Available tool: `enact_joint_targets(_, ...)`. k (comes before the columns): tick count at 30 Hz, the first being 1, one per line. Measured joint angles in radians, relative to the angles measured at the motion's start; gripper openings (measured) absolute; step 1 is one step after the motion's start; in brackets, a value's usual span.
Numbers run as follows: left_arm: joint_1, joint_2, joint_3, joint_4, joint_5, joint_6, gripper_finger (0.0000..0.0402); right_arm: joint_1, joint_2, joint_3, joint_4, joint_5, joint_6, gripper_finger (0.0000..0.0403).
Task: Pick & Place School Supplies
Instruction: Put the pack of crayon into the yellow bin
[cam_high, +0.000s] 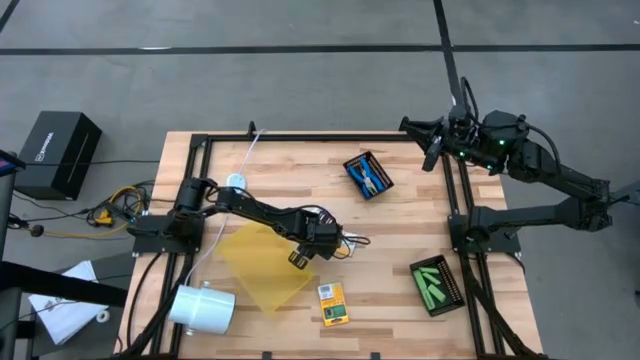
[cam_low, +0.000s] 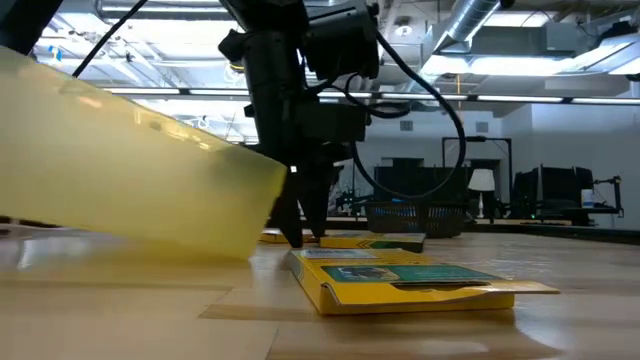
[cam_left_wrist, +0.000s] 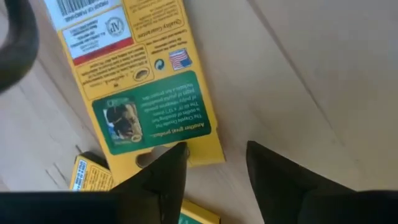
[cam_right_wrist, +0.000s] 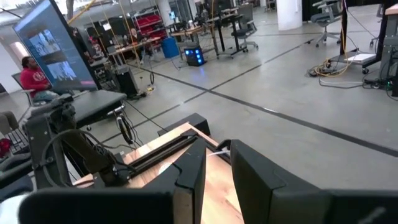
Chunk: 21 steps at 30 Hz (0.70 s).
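Observation:
A yellow-and-green crayon box (cam_left_wrist: 143, 93) lies flat on the wooden table, just ahead of my left gripper (cam_left_wrist: 214, 146). That gripper is open and points steeply down close over the table (cam_low: 305, 238), near the table's middle (cam_high: 298, 258). Corners of two more boxes (cam_left_wrist: 87, 174) (cam_left_wrist: 199, 214) show under it. Another crayon box (cam_high: 332, 303) lies flat toward the near edge (cam_low: 400, 280). Blue-handled pliers sit in a black mesh tray (cam_high: 368, 175), green sticks in another (cam_high: 437, 285). My right gripper (cam_high: 430, 150) waits raised at the far right, its fingers (cam_right_wrist: 189, 168) a narrow gap apart, with nothing between them. My left gripper comes from above, pointing steeply down. One fingertip (cam_left_wrist: 171, 155) stands over the hang-hole end (cam_left_wrist: 208, 152) of the crayon box, the other over bare wood. I cannot tell whether the fingertip touches the box. The box lies flat on the table.
A translucent yellow sheet tray (cam_high: 255, 265) lies just left of my left gripper and fills the low view's left (cam_low: 130, 180). A white cylinder (cam_high: 200, 308) lies at the near left corner. Bare wood lies between the two mesh trays.

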Motion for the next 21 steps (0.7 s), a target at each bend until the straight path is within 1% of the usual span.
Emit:
enact_joint_targets(4, 0.003, -0.005, -0.043, 0.05, -0.018, 0.016, 0.0139, 0.0, 0.0, 0.0, -0.01, 0.0, 0.0, 0.0068)
enact_joint_targets(8, 0.008, -0.008, -0.05, 0.057, -0.029, 0.02, 0.0117, 0.0, 0.001, 0.0, -0.012, 0.0, 0.001, 0.0068)
enact_joint_targets(12, 0.011, -0.022, -0.054, 0.082, -0.069, 0.021, 0.0102, 0.0, 0.0, 0.0, -0.012, 0.0, 0.003, 0.0068)
enact_joint_targets(16, 0.02, -0.018, -0.056, 0.109, -0.126, 0.022, 0.0095, 0.0, 0.0, 0.0, -0.011, 0.0, 0.003, 0.0068)
enact_joint_targets(19, 0.032, -0.02, -0.055, 0.115, -0.127, 0.022, 0.0089, 0.0, 0.0, 0.0, -0.011, 0.0, 0.003, 0.0068)
enact_joint_targets(21, 0.044, -0.02, -0.055, 0.116, -0.124, 0.023, 0.0075, 0.0, 0.0, 0.0, -0.011, 0.0, 0.003, 0.0068)
